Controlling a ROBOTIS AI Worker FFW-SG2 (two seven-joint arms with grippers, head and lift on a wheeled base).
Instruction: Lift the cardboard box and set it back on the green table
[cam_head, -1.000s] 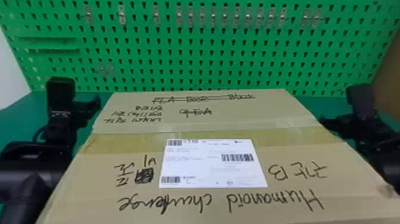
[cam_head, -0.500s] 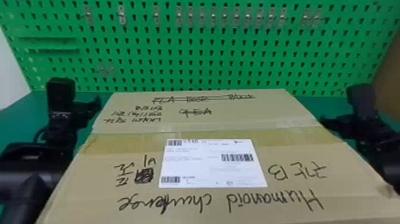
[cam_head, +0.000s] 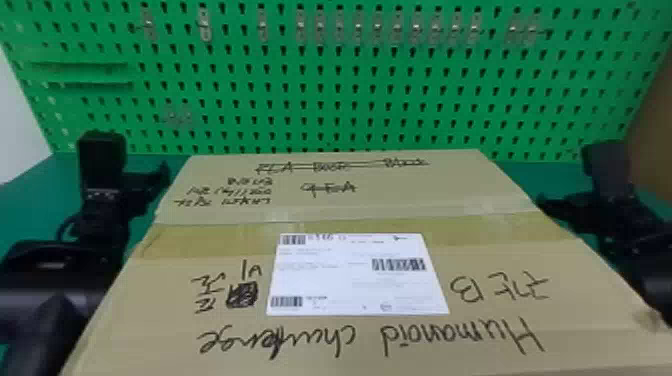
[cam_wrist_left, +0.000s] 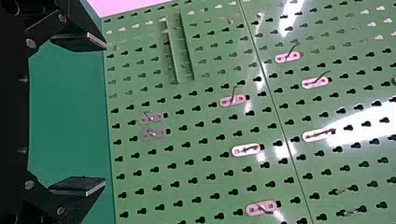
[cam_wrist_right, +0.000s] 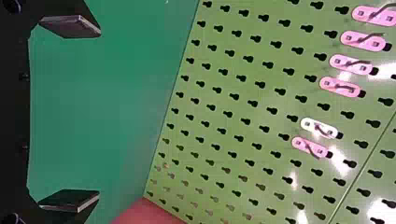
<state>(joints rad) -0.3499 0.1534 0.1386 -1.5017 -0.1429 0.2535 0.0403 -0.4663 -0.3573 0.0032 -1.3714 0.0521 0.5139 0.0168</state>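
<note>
Closely flanking the cardboard box (cam_head: 380, 200) with left arm (cam_head: 105, 215) and right arm (cam_head: 615, 225), over the counter (cam_head: 30, 200), with both pairs of jaws released

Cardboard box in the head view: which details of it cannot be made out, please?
- Near edge of the cardboard box: cut off by the head view's bottom edge.
- Its underside, and any contact with the table: hidden by the box itself, head view.
- Small print on the white label: too small, head view.
</note>
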